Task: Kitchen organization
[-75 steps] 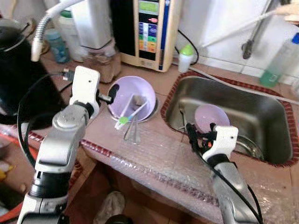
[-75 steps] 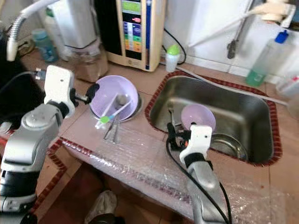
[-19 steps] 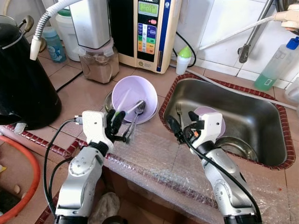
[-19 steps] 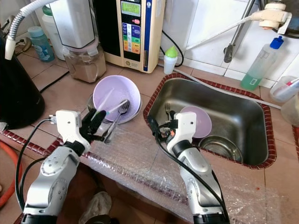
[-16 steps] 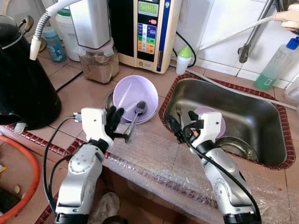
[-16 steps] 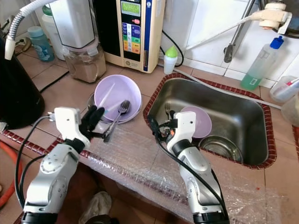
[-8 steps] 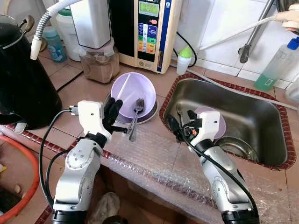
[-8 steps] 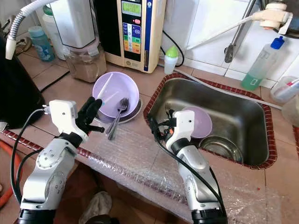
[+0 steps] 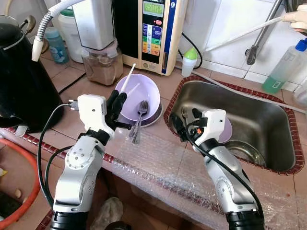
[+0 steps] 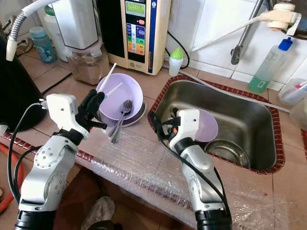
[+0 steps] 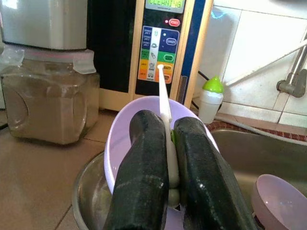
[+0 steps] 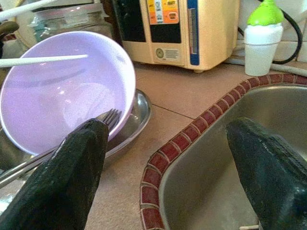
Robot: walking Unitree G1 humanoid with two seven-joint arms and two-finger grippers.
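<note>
Surface (image 9: 163, 158) of brown tile, front edge under bubble wrap, sink (image 9: 268, 139) set in on the right. Lilac bowl (image 9: 141, 93) tilted in a shallow steel dish (image 10: 139, 115) near the sink's left rim; two forks (image 10: 120, 120) propped on the bowl's edge, handles down on the wrap.

Left gripper (image 9: 116, 101) raised just beside the bowl's near-left rim, jaws pressed together on a thin white stick (image 11: 164, 96) with a green bit low down; stick slanting up past the bowl's rim toward the panel of the water purifier (image 9: 156, 28). From the head: only the white tip (image 10: 111, 72) poking above the bowl. From the left wrist: the pinch itself, black fingers (image 11: 144, 163) close on either side of the stick, plus a jar of brown powder (image 11: 48, 96) and a small green-capped bottle (image 11: 211, 98).

Right gripper (image 9: 184, 127) over the sink's left rim, jaws spread wide. From the right wrist: both fingers (image 12: 79, 172) far apart, nothing between them but the red-tiled sink edge (image 12: 177, 148), the bowl and a fork's tines beyond. From the head: a second lilac bowl (image 10: 208, 124) in the sink behind that wrist, a steel bowl (image 10: 230, 151) beside it, a green bottle (image 10: 266, 67) on the far ledge.
</note>
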